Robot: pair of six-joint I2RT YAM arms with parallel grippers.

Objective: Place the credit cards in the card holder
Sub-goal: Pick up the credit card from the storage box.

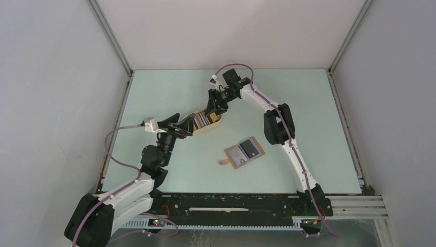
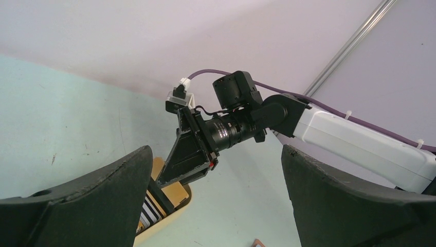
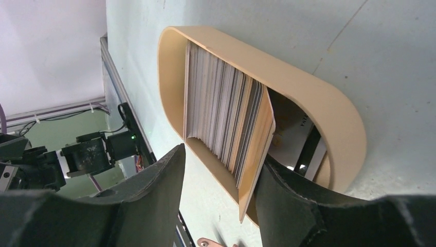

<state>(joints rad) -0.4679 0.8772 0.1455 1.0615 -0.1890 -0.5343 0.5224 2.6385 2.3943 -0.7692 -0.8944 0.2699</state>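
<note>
The left claw gapes wide, grasping nothing, just beside the left end of the oval tan tray. Credit cards stand on edge in the tray. The right claw straddles the stack, fingers parted and not clenched. Further right, the card holder lies unfolded on the tabletop.

We see a tan tray, cards striped white, grey and black along their edges, a reddish-brown card holder — all against a pale green table.
</note>
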